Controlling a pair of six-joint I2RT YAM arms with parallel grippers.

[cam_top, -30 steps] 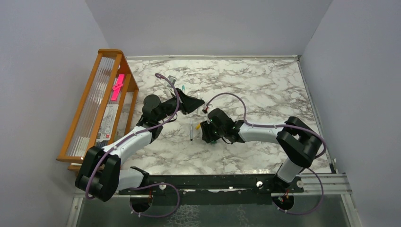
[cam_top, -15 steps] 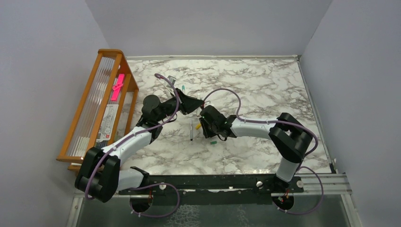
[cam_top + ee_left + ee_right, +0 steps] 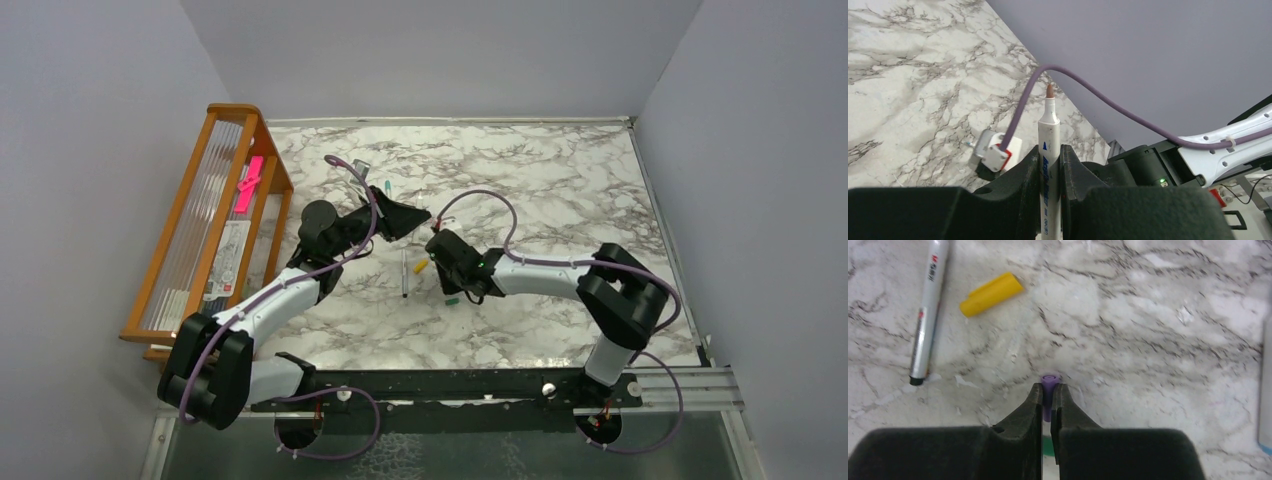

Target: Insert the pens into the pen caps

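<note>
the left gripper [image 3: 1049, 156] is seen closed on a pen [image 3: 1048, 125]. the barrel is pinched between the two fingers, and the uncapped brownish tip stands clear beyond them. the barrel is judged light, stiff and smooth. a hold around mid-barrel, as here, leaves the writing end free, though so glossy a barrel could be pushed back through the pads when pressed into a cap.

the right gripper [image 3: 1047, 392] is seen clamped on a pale purple cap [image 3: 1049, 380]. only a narrow slit is left between the jaws, and the cap's end pokes out just ahead of the fingertips. the cap is judged light, hard and stubby, and easily twisted in such a pinch. its mouth is best kept clear of the pads, though it cannot be told whether the exposed end is the open one.

ahead of these jaws and to their left, a yellow-orange cap [image 3: 991, 294] lies on the marble table [image 3: 1148, 315]. further left a grey pen [image 3: 928, 315] with a dark tip is seen. from overhead, the two grippers are seen near each other but apart.
</note>
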